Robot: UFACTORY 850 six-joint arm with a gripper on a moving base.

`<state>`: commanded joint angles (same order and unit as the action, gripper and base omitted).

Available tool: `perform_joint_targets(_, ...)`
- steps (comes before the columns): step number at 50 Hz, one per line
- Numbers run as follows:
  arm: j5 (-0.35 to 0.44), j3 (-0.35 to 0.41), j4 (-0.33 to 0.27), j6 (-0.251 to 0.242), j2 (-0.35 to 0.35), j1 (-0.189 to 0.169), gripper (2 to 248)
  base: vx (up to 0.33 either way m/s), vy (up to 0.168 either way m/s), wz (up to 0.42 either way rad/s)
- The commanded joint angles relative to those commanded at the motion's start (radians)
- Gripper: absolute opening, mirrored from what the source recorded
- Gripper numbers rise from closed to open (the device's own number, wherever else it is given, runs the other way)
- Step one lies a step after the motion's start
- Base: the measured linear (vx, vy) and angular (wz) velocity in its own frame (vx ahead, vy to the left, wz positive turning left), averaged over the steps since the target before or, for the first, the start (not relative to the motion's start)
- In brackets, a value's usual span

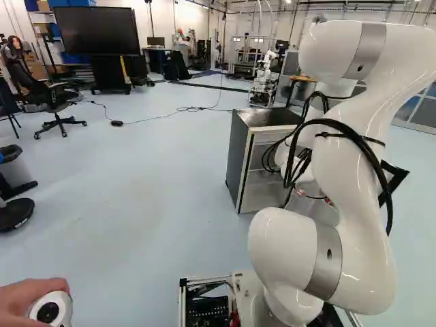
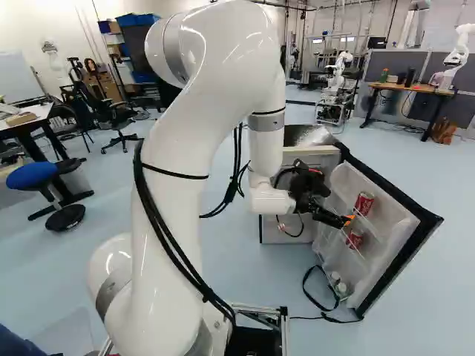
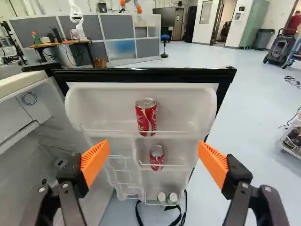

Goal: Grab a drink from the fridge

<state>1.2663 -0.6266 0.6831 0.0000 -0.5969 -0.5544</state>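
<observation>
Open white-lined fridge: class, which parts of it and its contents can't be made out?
White interior: cut off by the wrist view's edge, partly behind the black pincer.
Two small white-capped containers: too small to identify, wrist view.
Black-edged door: mostly hidden behind the white arm, left base view.

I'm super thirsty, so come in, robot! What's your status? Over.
Fingers open, nothing gripped. Upper red can and lower red can ahead, in open fridge door. Thin rail crosses upper can's front. Over.
</observation>
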Motion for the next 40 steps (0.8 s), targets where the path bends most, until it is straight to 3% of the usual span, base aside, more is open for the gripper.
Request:
perform_joint_targets(18, 0.062, -0.034, -0.009, 0.0, -0.066, -0.001, 247, 0.0, 0.0, 0.0)
perform_joint_targets(40, 0.102, -0.14, -0.009, 0.0, -0.182, 0.009, 247, 0.0, 0.0, 0.0)
